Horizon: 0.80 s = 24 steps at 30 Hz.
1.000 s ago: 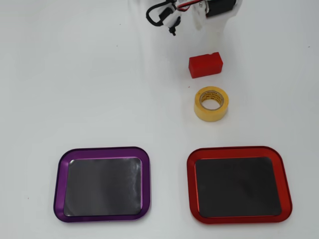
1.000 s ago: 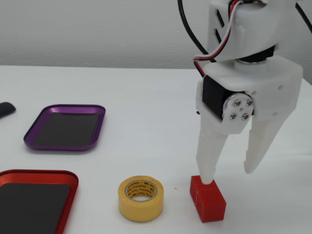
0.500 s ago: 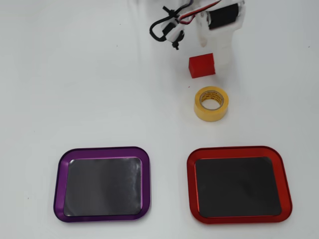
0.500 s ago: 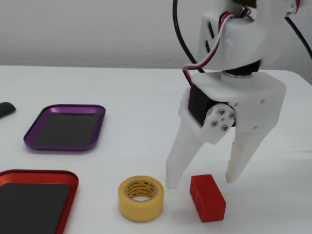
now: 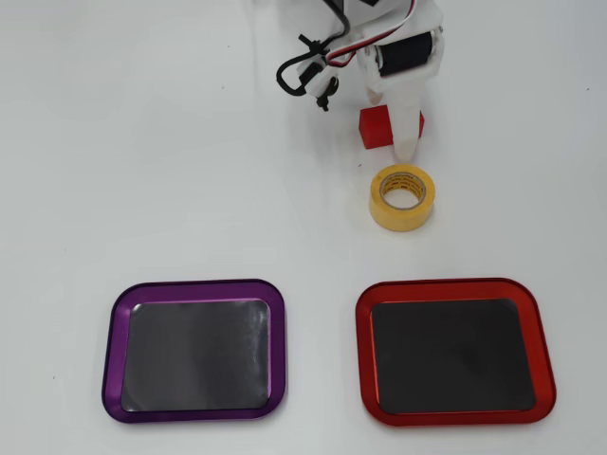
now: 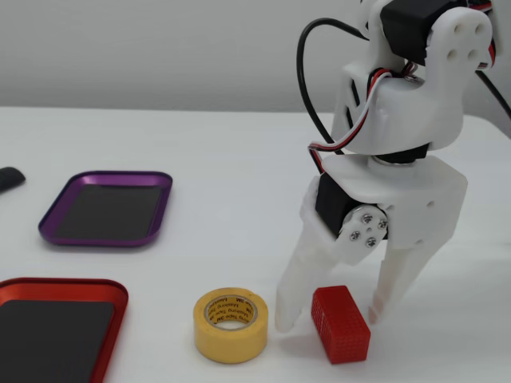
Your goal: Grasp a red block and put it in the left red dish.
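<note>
The red block [image 5: 375,128] lies on the white table at the far side, just above the yellow tape roll [image 5: 398,220] in the overhead view. My gripper [image 5: 392,126] is open and lowered over the block. In the fixed view the block [image 6: 342,325] sits between the two white fingers of the gripper [image 6: 331,315], with small gaps on both sides. The red dish [image 5: 455,287] is at the lower right of the overhead view and at the lower left of the fixed view [image 6: 64,285]; it is empty.
A purple-rimmed tray [image 5: 190,284] lies beside the red dish, empty; it also shows in the fixed view [image 6: 112,177]. The tape roll [image 6: 231,341] stands close to one finger. A dark object [image 6: 8,179] lies at the fixed view's left edge.
</note>
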Each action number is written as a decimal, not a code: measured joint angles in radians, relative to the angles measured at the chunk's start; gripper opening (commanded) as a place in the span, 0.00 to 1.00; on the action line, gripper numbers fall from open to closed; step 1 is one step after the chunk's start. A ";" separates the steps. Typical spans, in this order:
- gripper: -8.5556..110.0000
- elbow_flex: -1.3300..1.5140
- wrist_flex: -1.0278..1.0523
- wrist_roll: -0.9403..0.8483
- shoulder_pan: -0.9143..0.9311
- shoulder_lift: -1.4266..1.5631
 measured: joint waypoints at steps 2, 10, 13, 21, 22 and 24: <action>0.21 0.000 0.006 0.000 0.006 0.000; 0.07 0.000 -0.064 0.000 -0.002 0.000; 0.07 0.000 -0.078 0.000 -0.002 0.000; 0.07 -0.100 -0.080 -0.006 -0.017 0.135; 0.07 -0.112 -0.080 -0.031 -0.017 0.172; 0.07 -0.129 -0.094 -0.095 -0.015 0.244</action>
